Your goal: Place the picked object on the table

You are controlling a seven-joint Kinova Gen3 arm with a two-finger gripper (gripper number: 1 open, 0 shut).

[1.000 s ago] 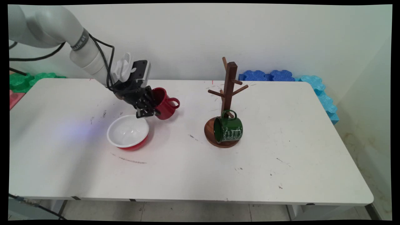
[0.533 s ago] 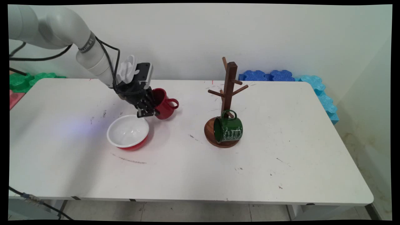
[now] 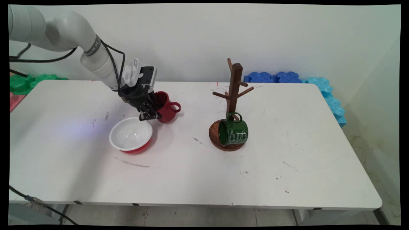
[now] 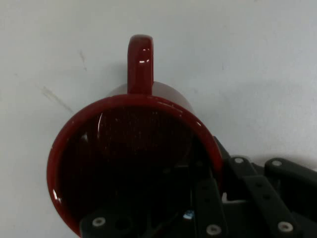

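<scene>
My gripper (image 3: 153, 115) is shut on the rim of a red mug (image 3: 168, 109), one finger inside and one outside the wall. The mug is held tilted just above the white table (image 3: 287, 134), left of centre near the far side, with its handle pointing right. In the hand view the red mug (image 4: 133, 163) opens toward the camera, its handle pointing up in the picture, and my gripper (image 4: 220, 174) clamps the rim at the lower right. A red bowl with a white inside (image 3: 131, 135) stands right below and in front of the gripper.
A wooden mug tree (image 3: 235, 83) stands at the table's middle. A green mug (image 3: 235, 131) hangs by its handle from a low peg of the tree. Blue foam mats (image 3: 322, 92) lie behind the far right corner, green ones (image 3: 28, 81) at the far left.
The arm's wrist has swung right and more upright. The gripper and the red mug have shifted slightly down in the picture, still held.
</scene>
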